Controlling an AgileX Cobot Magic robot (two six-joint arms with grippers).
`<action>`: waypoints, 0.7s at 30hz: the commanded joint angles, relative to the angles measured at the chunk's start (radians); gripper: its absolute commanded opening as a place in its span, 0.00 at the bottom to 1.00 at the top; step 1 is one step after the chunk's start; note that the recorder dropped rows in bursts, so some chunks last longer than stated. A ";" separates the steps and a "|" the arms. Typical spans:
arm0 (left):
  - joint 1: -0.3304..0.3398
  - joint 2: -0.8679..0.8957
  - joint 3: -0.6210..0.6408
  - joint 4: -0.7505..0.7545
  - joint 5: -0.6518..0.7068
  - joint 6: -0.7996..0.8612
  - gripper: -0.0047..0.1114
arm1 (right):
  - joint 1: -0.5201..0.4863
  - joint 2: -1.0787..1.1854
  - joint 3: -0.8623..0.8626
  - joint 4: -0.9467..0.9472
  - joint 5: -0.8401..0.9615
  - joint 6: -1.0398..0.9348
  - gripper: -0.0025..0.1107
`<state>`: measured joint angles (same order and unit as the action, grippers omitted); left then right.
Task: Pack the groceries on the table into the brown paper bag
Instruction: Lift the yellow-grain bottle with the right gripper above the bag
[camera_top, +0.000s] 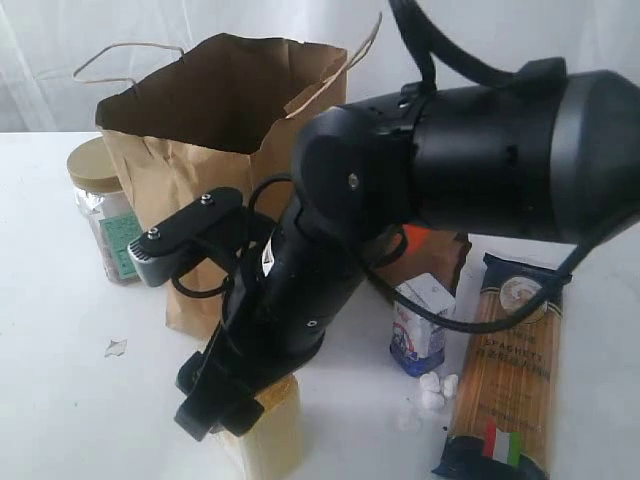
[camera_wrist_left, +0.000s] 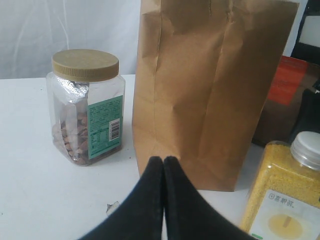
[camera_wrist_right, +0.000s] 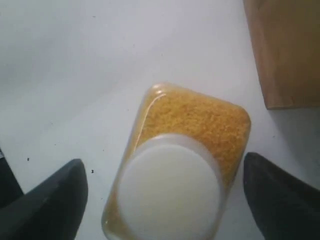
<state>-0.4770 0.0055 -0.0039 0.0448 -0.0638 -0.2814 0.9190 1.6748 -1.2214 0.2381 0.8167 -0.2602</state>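
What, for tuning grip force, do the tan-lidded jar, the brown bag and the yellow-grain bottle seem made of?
The tan-lidded jar has clear, glossy walls with the contents visible, so it is probably plastic; its lid looks matte. The brown paper bag is matte kraft paper, creased along its folds. The yellow-grain bottle has see-through walls showing the grains, likely plastic, and a smooth white cap.

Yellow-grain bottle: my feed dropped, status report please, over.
Right gripper open, fingers straddling white-capped yellow-grain bottle, not gripping. Left gripper shut, empty. Bottle upright on table. Nothing blocking.
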 joint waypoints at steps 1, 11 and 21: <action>-0.004 -0.005 0.004 0.001 -0.003 -0.006 0.04 | 0.005 0.020 -0.004 -0.010 -0.029 0.004 0.71; -0.004 -0.005 0.004 0.001 -0.003 -0.006 0.04 | 0.007 0.058 -0.004 -0.006 -0.018 0.004 0.30; -0.004 -0.005 0.004 0.001 -0.003 -0.006 0.04 | 0.059 -0.019 -0.006 0.000 -0.020 -0.006 0.02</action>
<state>-0.4770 0.0055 -0.0039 0.0448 -0.0638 -0.2814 0.9583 1.7026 -1.2230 0.2251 0.8131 -0.2553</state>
